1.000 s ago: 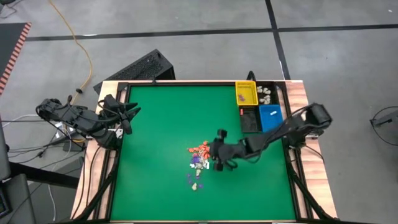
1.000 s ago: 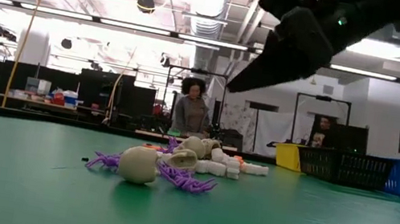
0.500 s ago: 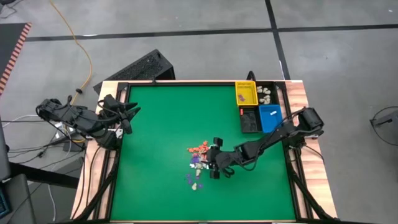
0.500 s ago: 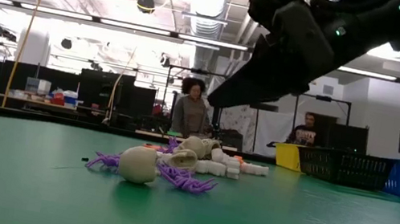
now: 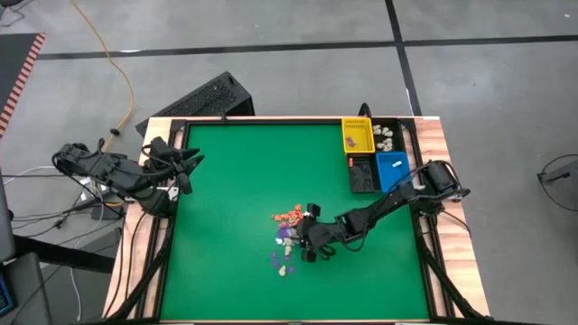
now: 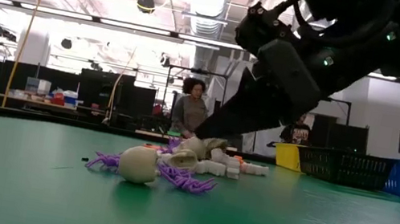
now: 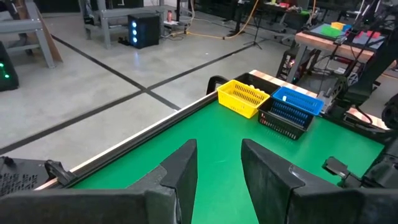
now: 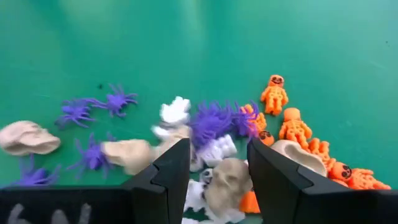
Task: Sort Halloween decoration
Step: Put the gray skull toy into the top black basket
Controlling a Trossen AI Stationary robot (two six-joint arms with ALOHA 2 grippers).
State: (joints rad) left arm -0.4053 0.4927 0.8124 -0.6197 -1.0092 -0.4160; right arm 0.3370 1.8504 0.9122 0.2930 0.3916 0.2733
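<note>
The right gripper point(image 8: 214, 180) is low over the pile of Halloween decoration point(image 5: 289, 236) near the middle of the green table point(image 5: 235, 181). Its two fingers point(image 8: 166, 177) stand apart with a gap between them and they hold nothing. A cream skull point(image 8: 227, 180) lies in the gap, just under the tips, with a purple spider point(image 8: 214, 121) and a white skeleton piece point(image 8: 217, 149) a little further.

The step in hand seems to be the reach for one trinket, not yet a grasp. I judge the next move needs a short descent and a closing on one piece only, which is difficult because the pieces lie touching each other.

Counting in the right wrist view: about four cream skulls, about five purple spiders, and a row of orange skeletons point(image 8: 275, 93), at least five; the heap hides some, so the numbers are not sure.

Four bins stand at the far right corner: yellow bin point(image 5: 357, 135), blue bin point(image 5: 393, 170) and two black bins point(image 5: 363, 173). Beside the yellow one, some cream pieces point(image 5: 386, 137) already lie.

The left gripper point(image 7: 217, 180) waits at the left edge of the table, open and empty.
</note>
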